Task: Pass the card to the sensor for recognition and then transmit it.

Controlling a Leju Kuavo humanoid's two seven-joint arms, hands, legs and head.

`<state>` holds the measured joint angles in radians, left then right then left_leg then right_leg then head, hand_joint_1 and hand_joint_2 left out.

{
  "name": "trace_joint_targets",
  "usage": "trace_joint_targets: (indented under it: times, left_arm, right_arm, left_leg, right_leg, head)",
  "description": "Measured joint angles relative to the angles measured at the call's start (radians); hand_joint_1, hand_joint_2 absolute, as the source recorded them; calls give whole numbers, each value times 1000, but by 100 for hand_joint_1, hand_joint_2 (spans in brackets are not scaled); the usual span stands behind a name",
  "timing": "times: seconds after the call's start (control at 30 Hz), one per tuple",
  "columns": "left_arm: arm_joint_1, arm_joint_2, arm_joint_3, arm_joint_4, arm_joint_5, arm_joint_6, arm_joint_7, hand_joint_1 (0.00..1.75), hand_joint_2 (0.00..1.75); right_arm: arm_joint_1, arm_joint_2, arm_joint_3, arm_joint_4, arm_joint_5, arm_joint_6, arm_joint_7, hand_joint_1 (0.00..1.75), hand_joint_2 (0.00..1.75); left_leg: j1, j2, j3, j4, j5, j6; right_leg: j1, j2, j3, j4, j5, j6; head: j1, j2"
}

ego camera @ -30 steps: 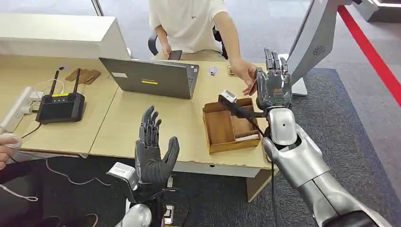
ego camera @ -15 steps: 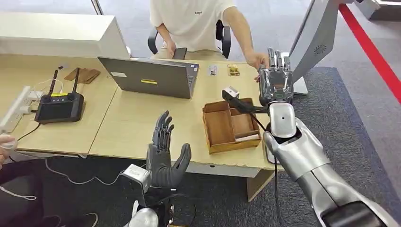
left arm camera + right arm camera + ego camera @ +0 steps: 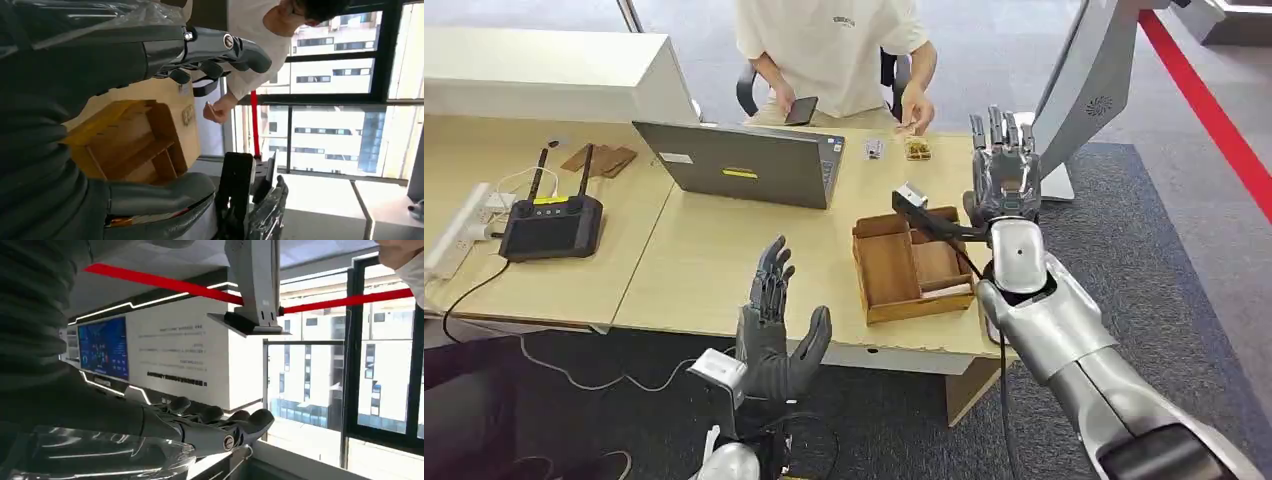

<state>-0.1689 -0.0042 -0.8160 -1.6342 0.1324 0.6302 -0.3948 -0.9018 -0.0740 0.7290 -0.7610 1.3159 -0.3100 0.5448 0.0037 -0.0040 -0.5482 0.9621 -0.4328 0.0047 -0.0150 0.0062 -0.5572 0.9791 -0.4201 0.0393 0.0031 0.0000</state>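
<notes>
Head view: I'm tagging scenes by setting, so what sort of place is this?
Probably an office or demo hall: a wooden desk with a laptop, a seated person, and grey carpet.

no legible text, small dark print on person's white shirt (image 3: 843,22), wall panel (image 3: 180,360) lettering too small to read

- Person's hand (image 3: 914,108) pulled back from beside right hand (image 3: 1004,178) to the counter's (image 3: 724,260) far edge, now near their body.
- Right hand empty, fingers spread.
- Left hand (image 3: 774,330) shifted toward the wooden tray (image 3: 909,265), open.
- Hand at the near-left counter edge gone.
</notes>
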Motion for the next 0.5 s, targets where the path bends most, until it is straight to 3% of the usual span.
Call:
trace_joint_targets:
  times: [0.1, 0.23, 0.37, 0.43, 0.5]
  left_arm:
    - [18, 0, 2, -5, -24, 0, 1, 0, 175]
    - [57, 5, 20, -26, -69, 0, 4, 0, 175]
    - [101, 13, 52, -58, -111, 0, 11, 0, 175]
    - [121, 16, 67, -74, -135, 0, 18, 0, 175]
    - [147, 19, 91, -97, -167, 0, 25, 0, 175]
  right_arm:
    - [8, 9, -19, -7, -168, -114, -49, 0, 175]
    - [84, 24, -73, -117, -588, -255, -221, 0, 175]
    - [227, 17, -77, -323, -927, -338, -345, 0, 175]
    - [298, 8, -77, -418, -1080, -352, -415, 0, 175]
    - [389, -4, -76, -538, -1325, -352, -515, 0, 175]
  left_leg:
    - [0, 0, 0, 0, 0, 0]
    - [0, 0, 0, 0, 0, 0]
    - [0, 0, 1, 0, -1, 0]
    - [0, 0, 1, 0, -1, 0]
    - [0, 0, 1, 0, -1, -1]
  right_leg:
    - [0, 0, 0, 0, 0, 0]
    - [0, 0, 0, 0, -1, 0]
    - [1, 0, 0, 0, -2, 0]
    - [1, 0, 0, 0, -2, 0]
    - [1, 0, 1, -1, -2, 0]
  head:
    - [0, 0]
    - [0, 0]
    - [0, 0]
    - [0, 0]
    - [0, 0]
